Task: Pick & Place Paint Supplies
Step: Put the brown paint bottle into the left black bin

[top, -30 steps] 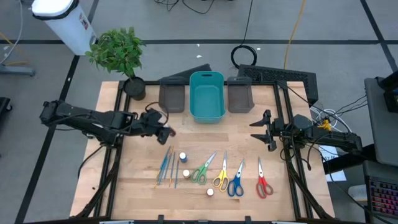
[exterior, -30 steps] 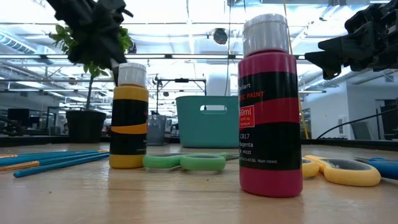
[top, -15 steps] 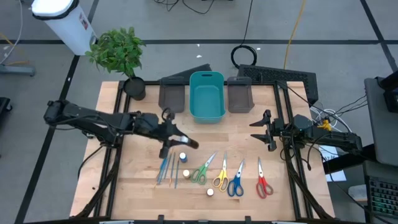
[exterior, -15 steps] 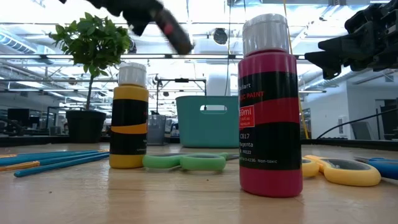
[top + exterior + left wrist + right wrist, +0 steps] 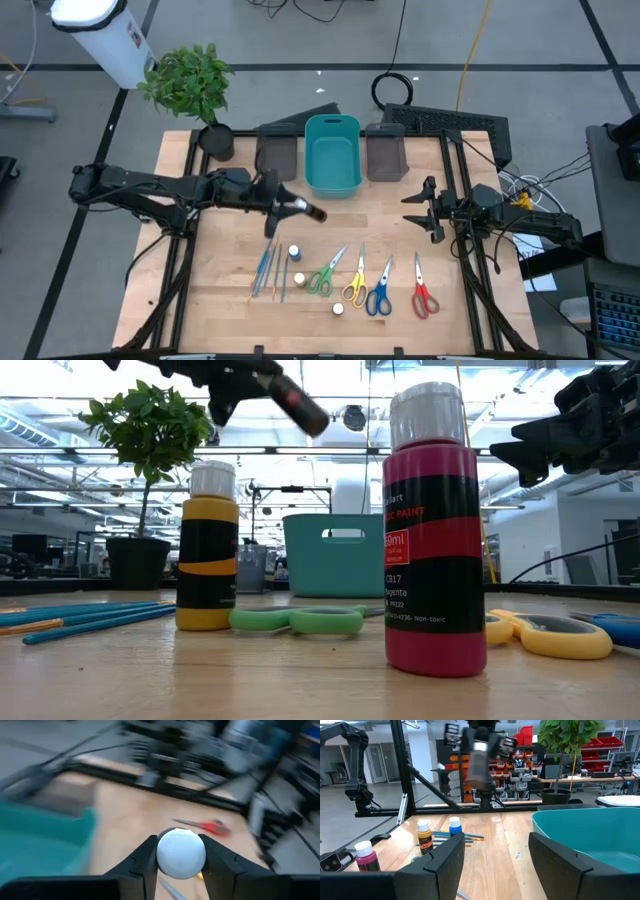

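The left gripper point(image 5: 291, 207) is clamped on a small dark paint bottle point(image 5: 308, 211) with a white cap point(image 5: 181, 853), holding it raised above the table point(image 5: 230, 290), near the front of the teal bin point(image 5: 332, 152). On the table below stand a yellow bottle point(image 5: 207, 548) and a magenta bottle point(image 5: 433, 532), beside blue brushes point(image 5: 268, 269) and four scissors point(image 5: 372, 285). The right gripper point(image 5: 420, 209) waits over the right side of the table, its fingers point(image 5: 446, 858) spread apart and holding nothing.
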You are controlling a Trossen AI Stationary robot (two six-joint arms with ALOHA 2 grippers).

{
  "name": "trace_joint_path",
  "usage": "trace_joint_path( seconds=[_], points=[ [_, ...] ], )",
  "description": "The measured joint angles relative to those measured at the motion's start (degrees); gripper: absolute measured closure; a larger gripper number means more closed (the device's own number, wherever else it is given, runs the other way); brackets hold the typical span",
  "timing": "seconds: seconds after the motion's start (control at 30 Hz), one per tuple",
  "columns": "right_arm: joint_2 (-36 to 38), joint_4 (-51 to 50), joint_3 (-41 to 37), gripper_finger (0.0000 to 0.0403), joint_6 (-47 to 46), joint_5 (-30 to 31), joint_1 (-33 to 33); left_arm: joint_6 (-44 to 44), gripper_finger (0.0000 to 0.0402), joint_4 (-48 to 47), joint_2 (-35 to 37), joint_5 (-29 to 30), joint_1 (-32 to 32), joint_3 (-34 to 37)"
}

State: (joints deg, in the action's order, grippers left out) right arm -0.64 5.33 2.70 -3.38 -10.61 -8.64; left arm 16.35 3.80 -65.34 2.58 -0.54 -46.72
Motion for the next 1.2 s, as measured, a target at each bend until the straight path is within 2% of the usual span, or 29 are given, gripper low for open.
trace_joint_path(
  seconds=[0.17, 0.3, 0.37, 0.63, 0.73, 1.13, 1.2],
  points=[
    [0.0, 0.0, 0.0, 0.0190, 0.0, 0.0, 0.0, 1.0, 0.0280, -5.9, 0.6, 14.1, 0.2, 0.0],
    [0.0, 0.0, 0.0, 0.0190, 0.0, 0.0, 0.0, 2.9, 0.0280, -7.2, 0.6, 22.4, 0.2, 0.1],
    [0.0, 0.0, 0.0, 0.0190, 0.0, 0.0, 0.0, 3.3, 0.0280, -8.0, 0.6, 24.4, 0.2, 0.0],
    [0.0, 0.0, 0.0, 0.0190, 0.0, 0.0, 0.0, 4.0, 0.0280, -8.9, 0.6, 24.3, 0.9, 0.0],
    [0.0, 0.0, 0.0, 0.0190, 0.0, 0.0, 0.0, 6.5, 0.0280, -9.9, 0.6, 20.8, 2.1, 0.0],
    [0.0, 0.0, 0.0, 0.0190, 0.0, 0.0, 0.0, 17.4, 0.0280, -21.7, 6.5, -7.2, 10.0, 0.0],
    [0.0, 0.0, 0.0, 0.0190, 0.0, 0.0, 0.0, 18.1, 0.0280, -25.0, 6.8, -10.1, 10.9, 0.0]
  ],
)
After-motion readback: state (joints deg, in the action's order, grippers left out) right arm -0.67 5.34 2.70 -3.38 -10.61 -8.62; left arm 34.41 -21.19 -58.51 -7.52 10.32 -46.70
